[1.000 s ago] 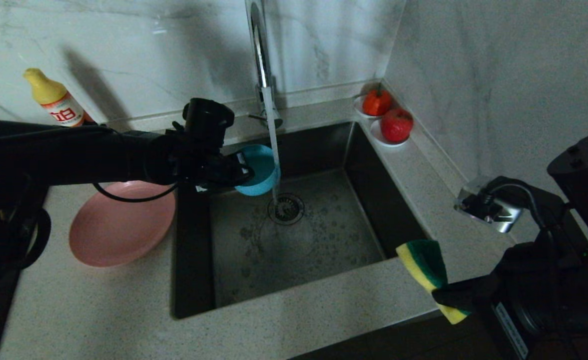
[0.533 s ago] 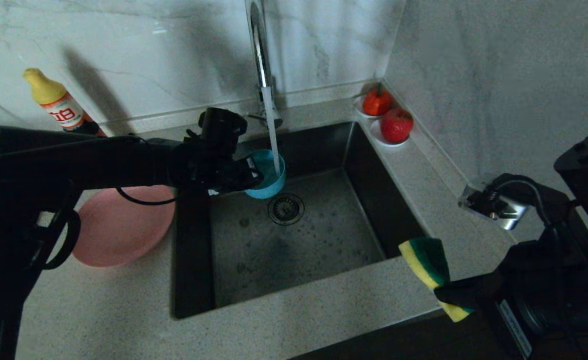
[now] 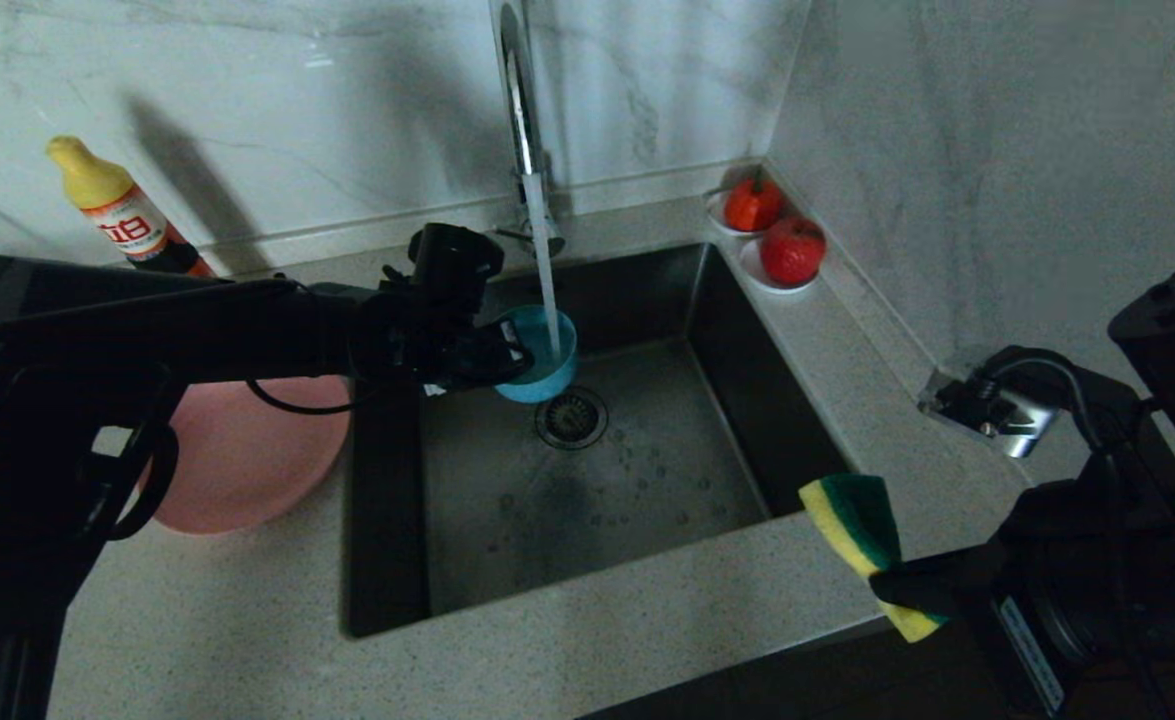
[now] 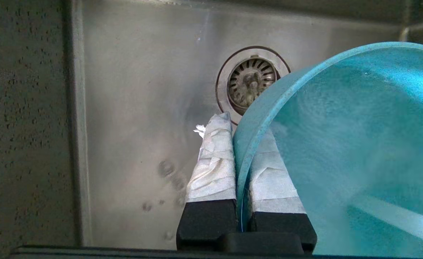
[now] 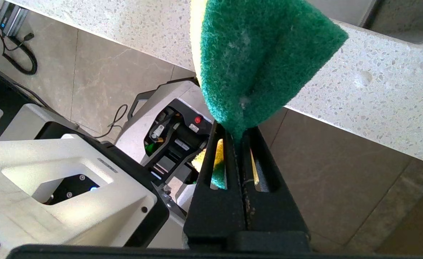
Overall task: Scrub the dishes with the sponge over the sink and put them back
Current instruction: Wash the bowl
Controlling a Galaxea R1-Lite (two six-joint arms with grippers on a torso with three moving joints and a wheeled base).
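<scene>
Two arms in view, each with something pinched. The left gripper (image 3: 502,358) reaches out over the sink (image 3: 387,560), its two tape-wrapped fingers (image 4: 213,158) clamped on the rim of the teal bowl (image 3: 544,355), one finger outside the wall and one inside. One bowl only, held tilted above the basin, just above and beside the round drain (image 3: 571,417). A single stream of water (image 3: 544,270) falls from the chrome faucet (image 3: 517,90) straight into the bowl. Droplets dot the sink floor.

The right gripper (image 3: 892,590) sits at the near right corner of the counter (image 3: 597,630), just off its front edge. Its two jaws are pressed tight on the sponge (image 3: 852,525), which is squeezed and folded between them (green scouring face to one side, yellow foam showing at the edge and through the finger slots). One sponge, held clear of the sink, over the counter edge.

One pink plate (image 3: 257,450) lies flat on the counter left of the sink, partly hidden behind the left arm.

Other counts: one yellow-capped bottle (image 3: 122,215) against the back wall at left; two red fruits (image 3: 792,250), each on its own small white saucer (image 3: 759,282), in the far right corner beside the sink.
</scene>
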